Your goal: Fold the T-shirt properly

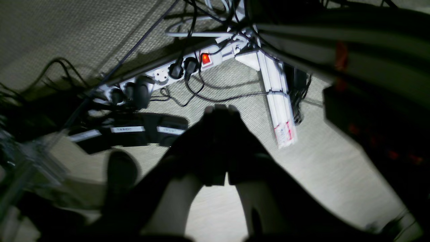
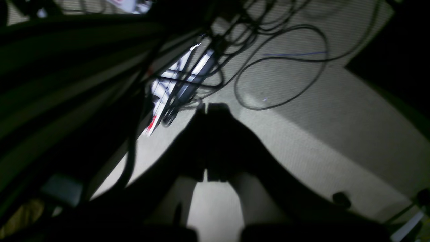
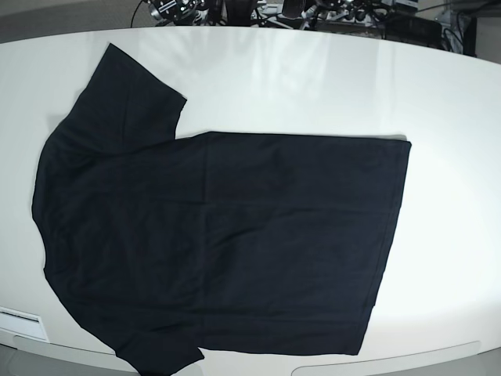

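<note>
Plain black short-sleeved cotton T-shirt (image 3: pixel 219 235) lay flat on white table (image 3: pixel 454 117), neither claw near it. Left gripper (image 1: pixel 220 109) and right gripper (image 2: pixel 211 107) pinched closed, empty, over carpet and black cables (image 2: pixel 285 60) below them. Risk: snagging cables when rising.

A glossy white tabletop (image 3: pixel 313 86) with a curved far edge catches soft, pale reflections of overhead light. Beyond it sits a dark clutter of equipment (image 3: pixel 235 9). Below, dim grey woven carpet (image 1: pixel 322 168) carries a white multi-socket power strip (image 1: pixel 161 75) with a glowing red switch (image 1: pixel 205 59) and loose black cables (image 2: pixel 285 64).
</note>
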Controlling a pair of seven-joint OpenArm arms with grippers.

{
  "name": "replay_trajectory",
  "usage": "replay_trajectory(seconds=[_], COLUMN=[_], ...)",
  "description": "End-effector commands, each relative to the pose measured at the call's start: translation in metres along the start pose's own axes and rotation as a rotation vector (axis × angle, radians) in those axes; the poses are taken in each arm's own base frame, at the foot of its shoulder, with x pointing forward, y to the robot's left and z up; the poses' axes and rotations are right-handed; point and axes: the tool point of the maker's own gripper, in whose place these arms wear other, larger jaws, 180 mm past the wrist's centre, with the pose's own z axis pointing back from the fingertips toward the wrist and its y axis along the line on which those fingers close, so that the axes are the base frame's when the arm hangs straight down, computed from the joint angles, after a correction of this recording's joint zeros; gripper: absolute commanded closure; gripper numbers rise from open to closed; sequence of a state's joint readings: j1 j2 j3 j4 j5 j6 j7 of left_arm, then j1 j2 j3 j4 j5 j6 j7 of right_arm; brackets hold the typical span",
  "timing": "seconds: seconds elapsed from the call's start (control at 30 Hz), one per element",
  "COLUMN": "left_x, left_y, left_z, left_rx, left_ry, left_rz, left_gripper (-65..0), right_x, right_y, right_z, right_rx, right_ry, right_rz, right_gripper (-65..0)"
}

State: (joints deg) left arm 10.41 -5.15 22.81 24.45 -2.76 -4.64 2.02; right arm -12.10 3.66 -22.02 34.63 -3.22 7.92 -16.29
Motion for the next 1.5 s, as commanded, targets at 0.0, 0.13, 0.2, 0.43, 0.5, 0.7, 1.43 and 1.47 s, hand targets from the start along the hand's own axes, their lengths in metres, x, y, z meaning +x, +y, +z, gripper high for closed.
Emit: replay_trajectory(seconds=[0.0, 0.13, 0.2, 0.43, 0.5, 0.7, 1.43, 1.47], left_x=[-0.012, -0.046, -0.062, -0.113, -0.123, -0.139, 0.073, 0.079], left_y=[0.003, 0.001, -0.001, -0.015, -0.019, -0.028, 0.084, 0.087], left_z=[0.003, 0.019, 0.031, 0.091, 0.113, 0.181, 0.339, 0.344], left_rx=[0.009, -0.023, -0.029, -0.077, -0.097, -0.149, 0.300, 0.313], left_ry=[0.018, 0.053, 0.049, 0.075, 0.081, 0.072, -0.409, -0.432], left_rz=[-0.020, -0.078, -0.094, -0.149, -0.181, -0.298, -0.485, -0.492], left_gripper=[0.0, 0.0, 0.0, 0.0, 0.0, 0.0, 0.0, 0.0], right_x=[-0.007, -0.052, -0.075, -0.151, -0.166, -0.183, -0.045, -0.038], right_y=[-0.001, 0.005, 0.013, 0.041, 0.044, 0.061, -0.030, -0.031], right_z=[0.001, 0.009, 0.016, 0.066, 0.086, 0.153, 0.323, 0.326], right_rx=[-0.001, 0.017, 0.046, 0.124, 0.107, 0.070, -0.593, -0.612], right_ry=[0.020, 0.108, 0.120, 0.192, 0.211, 0.200, -0.208, -0.241], right_rz=[0.009, 0.023, 0.036, 0.035, 0.028, 0.056, 0.239, 0.267], right_gripper=[0.0, 0.0, 0.0, 0.0, 0.0, 0.0, 0.0, 0.0])
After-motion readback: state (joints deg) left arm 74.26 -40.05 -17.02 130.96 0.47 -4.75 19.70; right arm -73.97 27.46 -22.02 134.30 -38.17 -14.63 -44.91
